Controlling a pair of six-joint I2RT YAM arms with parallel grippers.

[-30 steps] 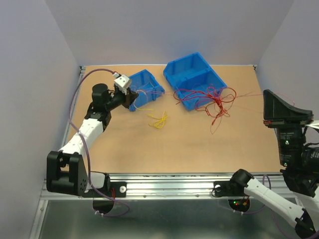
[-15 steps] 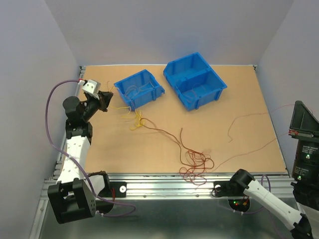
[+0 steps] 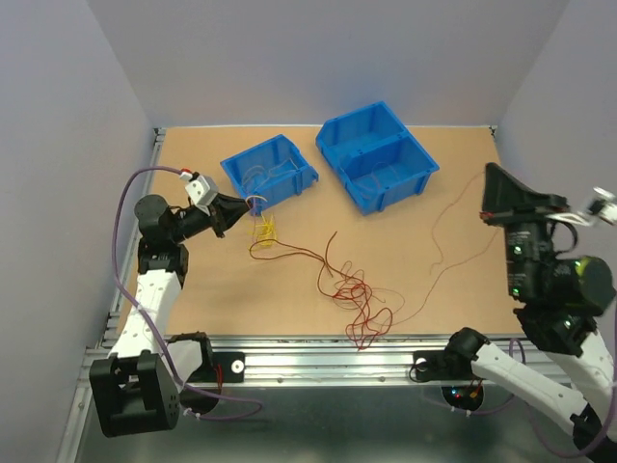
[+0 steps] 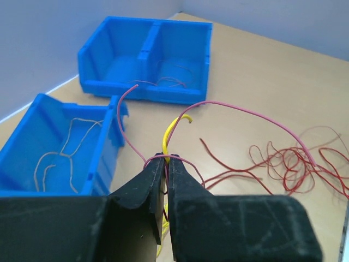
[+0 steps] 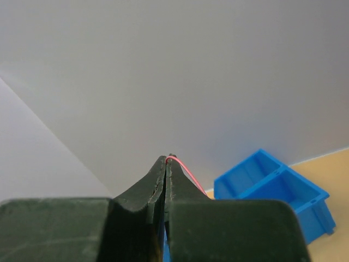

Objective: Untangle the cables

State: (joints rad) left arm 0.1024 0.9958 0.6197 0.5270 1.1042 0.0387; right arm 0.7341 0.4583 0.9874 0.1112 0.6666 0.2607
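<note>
**Both grippers pinching hair-thin wires**

The cables [image 3: 357, 299] sprawl as a loose, curly knot of red and dark red on the table [image 3: 222, 280], near its front edge. The left gripper [image 4: 166, 158] is clamped tight on a kinked yellow wire [image 4: 173, 126] beside the small blue bin [image 3: 270, 169], with a red loop round its tips. The right gripper [image 5: 166, 159], raised high, is closed on one red strand [image 5: 188, 172]

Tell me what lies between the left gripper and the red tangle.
In the top view, the yellow wire bunch, then one dark red strand trailing over bare table.
</note>
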